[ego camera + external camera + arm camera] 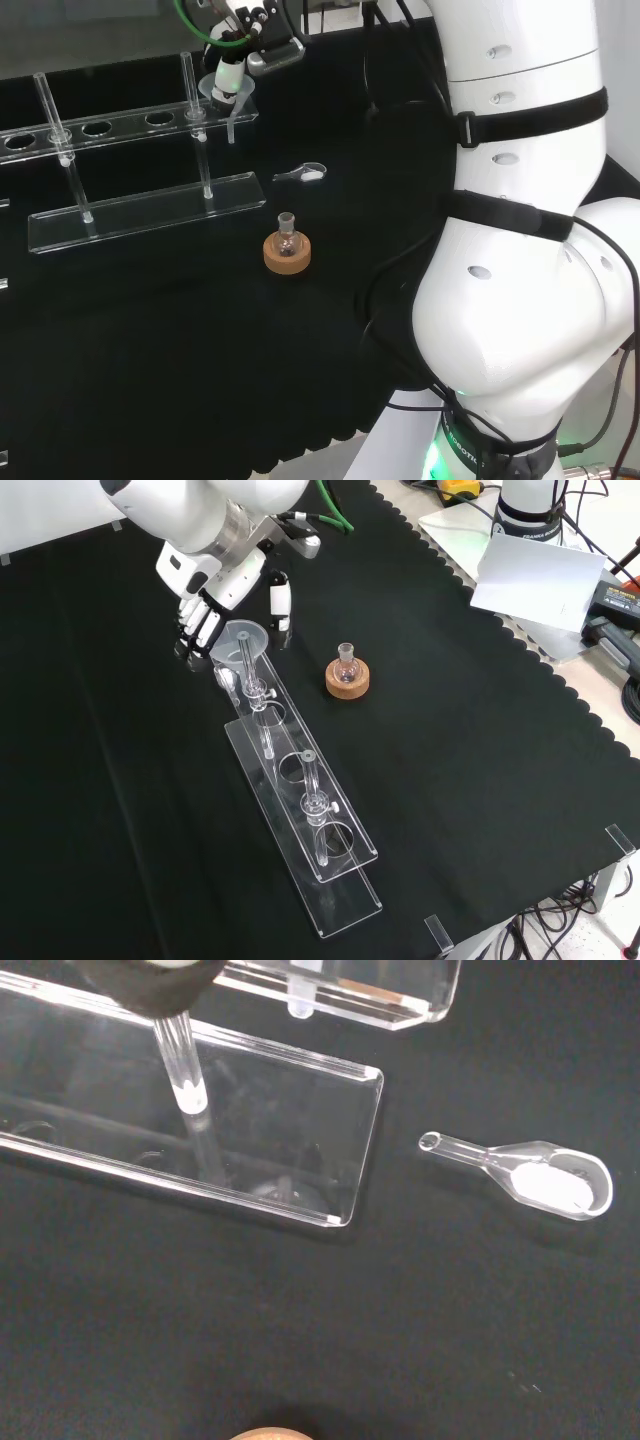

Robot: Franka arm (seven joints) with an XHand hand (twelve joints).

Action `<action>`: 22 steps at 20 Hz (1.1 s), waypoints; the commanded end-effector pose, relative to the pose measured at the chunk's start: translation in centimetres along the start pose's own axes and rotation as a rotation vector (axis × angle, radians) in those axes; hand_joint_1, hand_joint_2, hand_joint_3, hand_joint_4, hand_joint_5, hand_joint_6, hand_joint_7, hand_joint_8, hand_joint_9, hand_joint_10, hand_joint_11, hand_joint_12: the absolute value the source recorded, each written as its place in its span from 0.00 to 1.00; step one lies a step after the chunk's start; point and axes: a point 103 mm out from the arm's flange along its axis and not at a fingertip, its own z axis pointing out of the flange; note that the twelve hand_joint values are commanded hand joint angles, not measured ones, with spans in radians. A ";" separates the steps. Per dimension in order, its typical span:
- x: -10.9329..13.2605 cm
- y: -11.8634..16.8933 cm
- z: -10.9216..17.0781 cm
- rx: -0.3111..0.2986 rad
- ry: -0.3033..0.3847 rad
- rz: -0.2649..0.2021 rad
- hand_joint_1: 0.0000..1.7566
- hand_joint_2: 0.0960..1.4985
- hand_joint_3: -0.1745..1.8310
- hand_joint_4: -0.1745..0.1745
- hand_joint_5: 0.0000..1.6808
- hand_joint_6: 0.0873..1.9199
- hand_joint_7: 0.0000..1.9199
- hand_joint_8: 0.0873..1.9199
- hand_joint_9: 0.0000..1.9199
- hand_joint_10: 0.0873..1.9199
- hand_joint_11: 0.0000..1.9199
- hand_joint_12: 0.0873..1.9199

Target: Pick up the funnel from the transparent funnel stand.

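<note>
Hand (205,620) at far end of transparent funnel stand (300,810) in front view, fingers open at funnel (243,640), thumb on the other side of it; not grasping funnel. Funnel still seated in end hole of stand's top rail, wide mouth up, stem (230,130) hanging below rail in head view. In head view hand (232,75) near top edge of table (150,350), right at stand's right end, funnel (226,92) just under fingers.

Stand: clear base plate plus raised clear rail with round holes, held up by clear posts; runs lengthwise across table in head view (150,210), diagonally toward near edge in front view. Other holes in rail open, holding nothing visible.

Small round-bottom flask (346,663) upright on cork ring (347,679), just right of stand's far end in front view, apart from stand and hand. In head view flask (287,234) and cork ring (287,253) near middle of table, in front of stand base's right end.

Small clear scoop (535,1172) with white stuff in bowl lying flat on cloth, beside corner of stand base (300,1130) in wrist view, not touching it. Same scoop (303,174) in head view between stand's right end and flask, closer to stand. Clear post (185,1070) of stand close up in wrist view, cork ring edge (265,1434) barely in at picture border
</note>
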 end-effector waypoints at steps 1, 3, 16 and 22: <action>-0.3 0.1 0.2 -0.016 0.000 0.001 0.45 0.56 0.00 0.65 0.13 0.00 0.00 0.27 0.12 0.41 0.18 0.77; -0.6 0.2 0.4 -0.031 -0.003 0.003 0.44 0.56 0.00 0.64 0.14 0.00 0.01 0.30 0.13 0.41 0.18 0.77; -0.1 -0.5 -0.5 -0.191 -0.076 0.030 0.45 0.63 0.00 0.47 0.29 0.00 0.24 0.33 0.38 0.26 0.25 0.70; 0.2 -2.7 -3.0 -0.224 -0.115 0.027 0.46 0.65 0.00 0.47 0.40 0.02 0.33 0.32 0.45 0.23 0.29 0.67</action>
